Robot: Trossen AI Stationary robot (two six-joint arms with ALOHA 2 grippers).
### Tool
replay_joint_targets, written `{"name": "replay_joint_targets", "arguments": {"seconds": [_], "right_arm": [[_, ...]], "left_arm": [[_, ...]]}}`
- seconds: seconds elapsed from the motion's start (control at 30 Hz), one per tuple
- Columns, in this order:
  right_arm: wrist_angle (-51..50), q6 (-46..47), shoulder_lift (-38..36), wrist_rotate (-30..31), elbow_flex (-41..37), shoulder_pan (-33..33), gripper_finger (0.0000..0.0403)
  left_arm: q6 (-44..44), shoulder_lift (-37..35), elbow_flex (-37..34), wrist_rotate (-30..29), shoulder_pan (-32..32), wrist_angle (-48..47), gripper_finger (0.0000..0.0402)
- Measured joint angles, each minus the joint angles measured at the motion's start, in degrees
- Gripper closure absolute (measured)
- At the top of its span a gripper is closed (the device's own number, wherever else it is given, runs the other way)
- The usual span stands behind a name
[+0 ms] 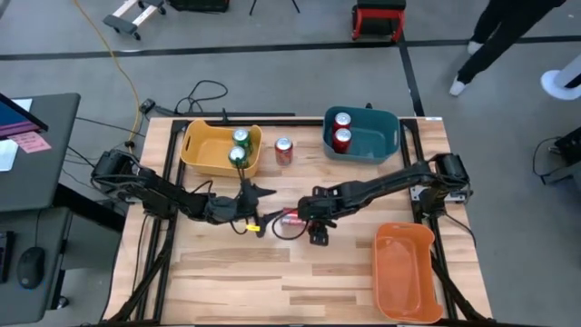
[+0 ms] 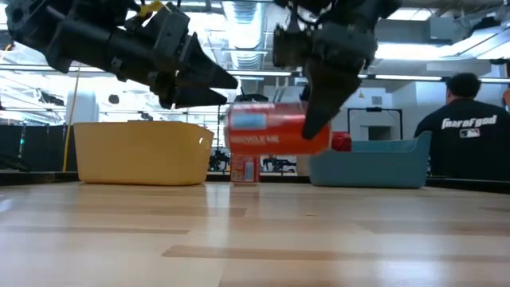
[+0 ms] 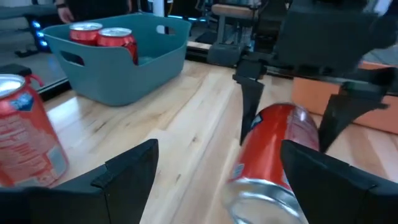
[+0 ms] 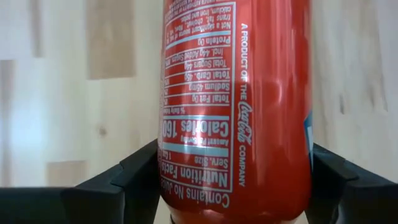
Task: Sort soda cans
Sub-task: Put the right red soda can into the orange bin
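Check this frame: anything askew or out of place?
One red can is held sideways, lifted off the table in the right gripper, with the open left gripper at its end. Another red can stands alone between the yellow bin and teal bin.

A red cylindrical metal soda can point(image 4: 239, 106) fills the middle of the right wrist view, lying lengthwise straight out from the right gripper point(image 4: 233, 186). The gripper's two dark fingers point(image 4: 134, 180) press against the can's opposite sides at its near end, one on each flank. White nutrition-facts lettering and a Coca-Cola Company line run along the can's facing side. Beyond and to both sides of the can lies the pale wooden plank tabletop point(image 4: 74, 93), with darker boards among lighter ones.
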Motion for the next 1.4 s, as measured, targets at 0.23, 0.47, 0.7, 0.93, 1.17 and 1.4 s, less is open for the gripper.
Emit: {"name": "replay_joint_targets", "arguments": {"seconds": [0.23,0.47,0.7,0.93,1.17,1.4], "right_arm": [[-2.5,-0.96,-0.02,1.78,4.15,1.21,0.0107],[-7.36,-2.27,-0.02,3.43,7.42,0.78,0.0107],[-11.04,-2.27,-0.1,3.99,9.77,0.71,0.0107],[-15.36,-2.94,-0.2,3.97,12.18,0.73,0.0107],[-17.63,-3.61,-0.22,3.99,15.28,0.73,0.0107],[-26.69,-3.88,-0.31,3.86,20.86,-0.32,0.0108]], "left_arm": [[-1.99,0.0,0.07,1.47,-0.02,-1.17,0.007],[-3.13,6.53,0.77,2.25,0.33,3.35,0.007],[-3.82,11.67,3.66,4.39,1.45,2.85,0.007],[-3.65,12.15,5.56,4.99,1.55,1.75,0.007],[-3.85,12.17,5.91,5.21,1.53,1.56,0.007],[-3.63,12.21,6.0,5.86,1.46,1.33,0.007]]}}
